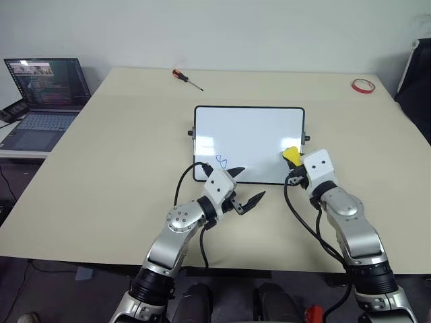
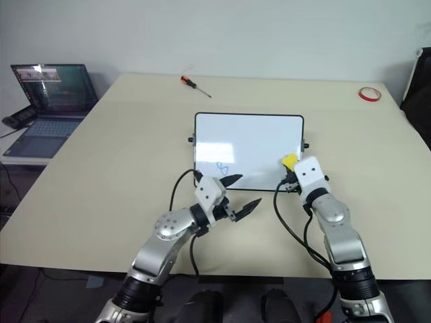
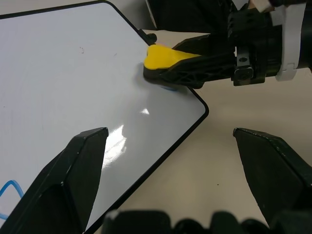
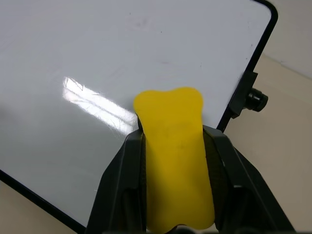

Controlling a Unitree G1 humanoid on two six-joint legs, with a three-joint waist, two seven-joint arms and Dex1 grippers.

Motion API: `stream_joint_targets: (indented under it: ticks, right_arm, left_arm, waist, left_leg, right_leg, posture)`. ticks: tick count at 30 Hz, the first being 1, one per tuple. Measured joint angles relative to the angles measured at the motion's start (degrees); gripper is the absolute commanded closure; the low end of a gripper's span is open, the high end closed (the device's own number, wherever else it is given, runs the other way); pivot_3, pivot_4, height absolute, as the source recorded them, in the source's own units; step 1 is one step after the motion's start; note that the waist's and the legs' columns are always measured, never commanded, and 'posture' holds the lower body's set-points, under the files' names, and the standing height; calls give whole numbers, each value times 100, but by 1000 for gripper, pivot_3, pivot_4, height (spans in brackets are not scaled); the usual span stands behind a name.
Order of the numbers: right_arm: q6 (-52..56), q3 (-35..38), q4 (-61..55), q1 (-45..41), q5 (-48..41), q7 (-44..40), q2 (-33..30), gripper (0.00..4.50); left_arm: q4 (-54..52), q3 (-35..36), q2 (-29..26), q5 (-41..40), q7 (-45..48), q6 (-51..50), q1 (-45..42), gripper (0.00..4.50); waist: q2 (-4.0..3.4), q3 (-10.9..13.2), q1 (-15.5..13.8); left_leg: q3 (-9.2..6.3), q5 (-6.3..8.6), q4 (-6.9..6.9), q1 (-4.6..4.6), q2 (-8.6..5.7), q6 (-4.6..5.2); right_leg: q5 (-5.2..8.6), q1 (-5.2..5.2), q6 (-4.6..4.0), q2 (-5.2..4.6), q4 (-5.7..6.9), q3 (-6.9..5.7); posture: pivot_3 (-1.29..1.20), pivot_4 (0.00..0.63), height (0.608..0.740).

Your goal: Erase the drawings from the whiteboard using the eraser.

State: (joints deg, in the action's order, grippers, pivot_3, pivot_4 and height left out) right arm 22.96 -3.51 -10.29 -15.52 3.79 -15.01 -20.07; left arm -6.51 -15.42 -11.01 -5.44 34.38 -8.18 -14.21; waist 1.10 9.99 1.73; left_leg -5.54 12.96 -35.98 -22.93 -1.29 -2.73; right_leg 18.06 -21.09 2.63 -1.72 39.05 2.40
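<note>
The whiteboard (image 1: 249, 134) lies flat in the middle of the table. A blue figure-8 drawing (image 1: 221, 162) sits near its front left corner, and a trace of blue (image 3: 168, 88) peeks from under the eraser. My right gripper (image 1: 294, 163) is shut on the yellow eraser (image 1: 291, 155), pressing its dark underside on the board near the front right corner. Along the right wrist view the eraser (image 4: 175, 156) sits between both fingers. My left gripper (image 1: 250, 184) hovers open over the board's front edge, holding nothing.
An open laptop (image 1: 44, 101) stands on a side surface at the far left. A red-handled screwdriver (image 1: 186, 79) lies beyond the board, and a red tape ring (image 1: 362, 85) at the far right corner. The table's front edge (image 1: 215, 262) runs under my arms.
</note>
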Motion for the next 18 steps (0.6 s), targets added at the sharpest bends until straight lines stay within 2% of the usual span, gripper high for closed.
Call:
stream_joint_targets:
  ticks: [18]
  right_arm:
    - [1268,129,-977,786,-168,-355,-168,3283]
  left_arm:
    - [5,2,-15,4,-4,0,-30,0]
  waist:
    - [1,-1,2]
  left_leg:
    - [-10,0,-4,18,0,0]
  right_leg:
    - [0,27,1,1,1,-7]
  posture:
    - [0,150,740]
